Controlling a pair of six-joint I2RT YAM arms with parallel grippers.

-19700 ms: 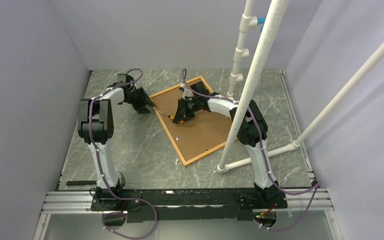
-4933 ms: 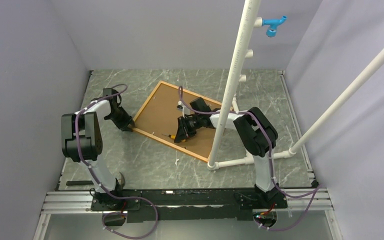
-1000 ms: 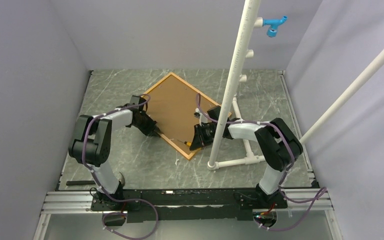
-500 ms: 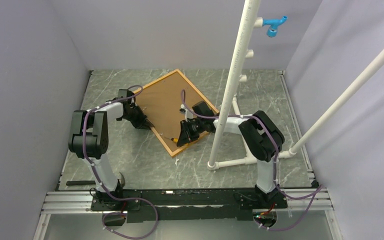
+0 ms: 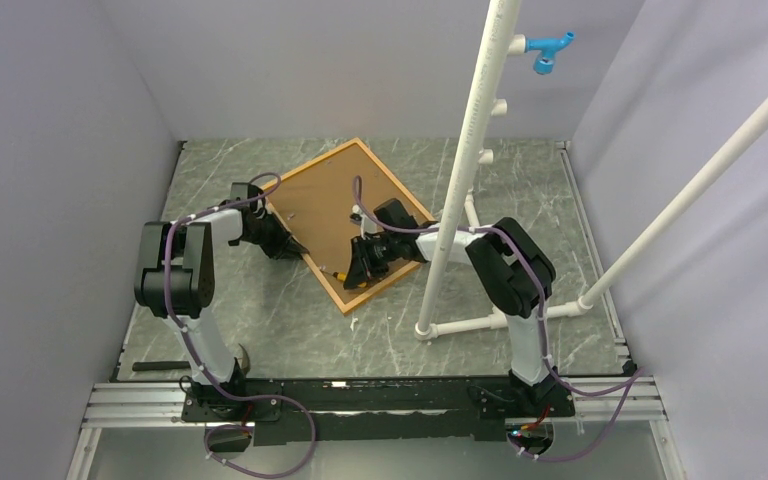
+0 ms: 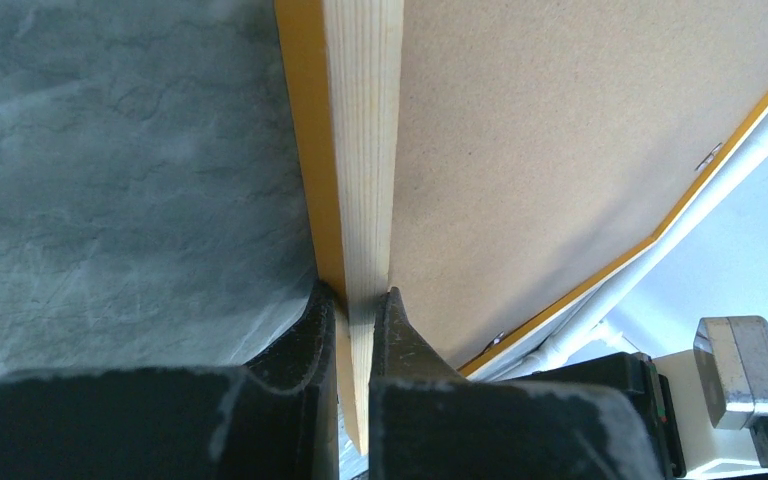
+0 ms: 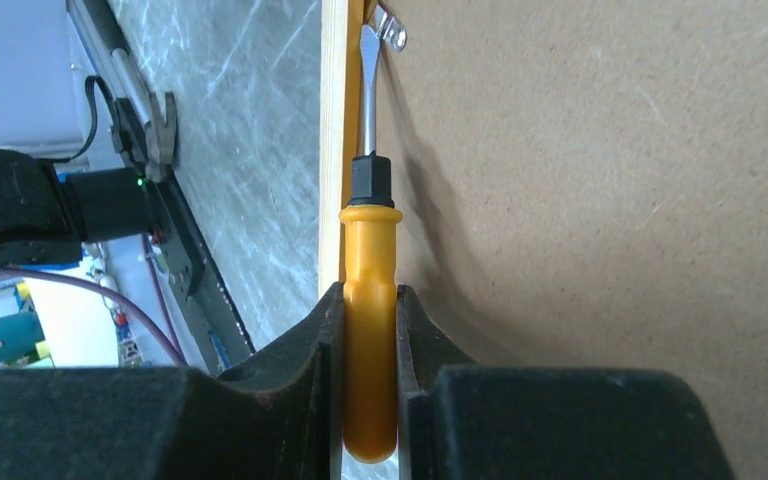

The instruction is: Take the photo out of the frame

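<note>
The orange frame (image 5: 312, 270) lies face down on the marble table, with the brown backing board (image 5: 335, 200) facing up. The photo is hidden under the board. My left gripper (image 5: 295, 247) is shut on the frame's left rail (image 6: 355, 150), one finger on each side of the wood. My right gripper (image 5: 352, 272) is shut on an orange-handled screwdriver (image 7: 370, 250). The screwdriver lies along the frame's inner edge (image 7: 332, 120), and its blade tip is at a small metal tab (image 7: 392, 30) on the board (image 7: 610, 200).
A white PVC pipe stand (image 5: 460, 170) rises just right of the frame, with its base (image 5: 465, 325) on the table beside my right arm. A blue fitting (image 5: 545, 48) sits high on the stand. A black tool (image 5: 160, 366) lies at the near left edge. Walls enclose three sides.
The frame has turned a little on the table, its near corner swinging left. The left gripper has closed on the frame, the right one has kept its hold, and both have moved with it, the right one shifting left along the near rail.
</note>
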